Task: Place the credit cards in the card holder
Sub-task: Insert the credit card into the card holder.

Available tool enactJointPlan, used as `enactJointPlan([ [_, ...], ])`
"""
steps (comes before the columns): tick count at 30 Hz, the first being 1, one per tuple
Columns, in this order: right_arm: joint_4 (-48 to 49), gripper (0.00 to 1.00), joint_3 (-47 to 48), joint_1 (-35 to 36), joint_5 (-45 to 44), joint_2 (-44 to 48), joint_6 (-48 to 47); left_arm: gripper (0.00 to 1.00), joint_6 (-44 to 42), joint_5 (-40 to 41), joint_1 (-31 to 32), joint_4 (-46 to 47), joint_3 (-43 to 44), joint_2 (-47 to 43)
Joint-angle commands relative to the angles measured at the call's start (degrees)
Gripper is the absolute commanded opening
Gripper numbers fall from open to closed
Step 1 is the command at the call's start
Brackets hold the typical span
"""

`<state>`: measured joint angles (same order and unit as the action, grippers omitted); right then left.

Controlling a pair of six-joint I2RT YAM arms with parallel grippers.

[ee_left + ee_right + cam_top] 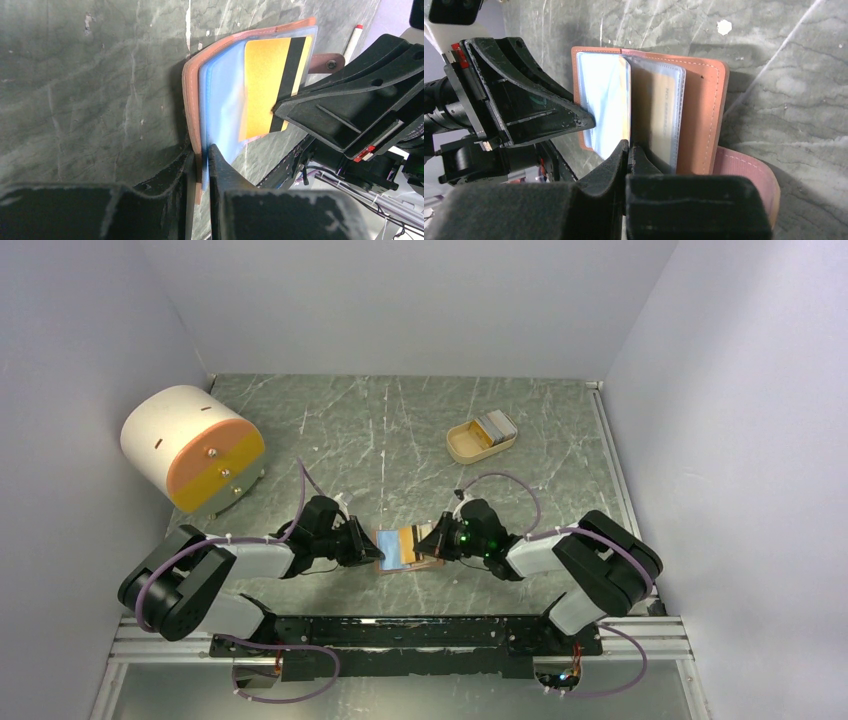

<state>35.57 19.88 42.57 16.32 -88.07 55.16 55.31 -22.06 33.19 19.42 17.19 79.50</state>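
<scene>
The salmon-pink card holder (408, 550) lies open near the table's front edge, between both grippers. My left gripper (205, 150) is shut on the holder's near edge (192, 100), pinching the pink cover and the pale blue sleeves together. My right gripper (629, 146) is shut on a yellow credit card (262, 85) with a black stripe. The card stands partly inside a clear sleeve. In the right wrist view the card (629, 100) shows edge-on between the holder's (704, 110) leaves. The snap tab (744, 170) lies flat on the table.
A beige oval tray (470, 448) at the back right holds more credit cards (495, 425). A white-and-orange drum with drawers (190, 445) stands at the back left. White walls close in the marble table on three sides.
</scene>
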Motion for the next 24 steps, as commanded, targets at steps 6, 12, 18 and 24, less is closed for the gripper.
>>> enactJointPlan([
  [6, -6.24, 0.00, -2.81, 0.83, -1.56, 1.62, 2.20, 0.18, -0.47, 1.17, 0.03, -0.83, -0.01, 0.19],
  [12, -7.41, 0.00, -3.67, 0.83, -3.14, 2.89, 2.69, 0.18, -0.29, 1.28, 0.02, -0.53, -0.14, 0.03],
  [18, -6.60, 0.00, -3.07, 0.90, -2.13, 0.83, 2.89, 0.18, -0.29, 1.22, 0.03, -0.51, -0.11, 0.30],
  [24, -5.18, 0.00, -2.29, 1.06, -0.51, -0.32, 2.57, 0.18, -0.37, 1.20, 0.02, -0.70, 0.11, 0.21],
])
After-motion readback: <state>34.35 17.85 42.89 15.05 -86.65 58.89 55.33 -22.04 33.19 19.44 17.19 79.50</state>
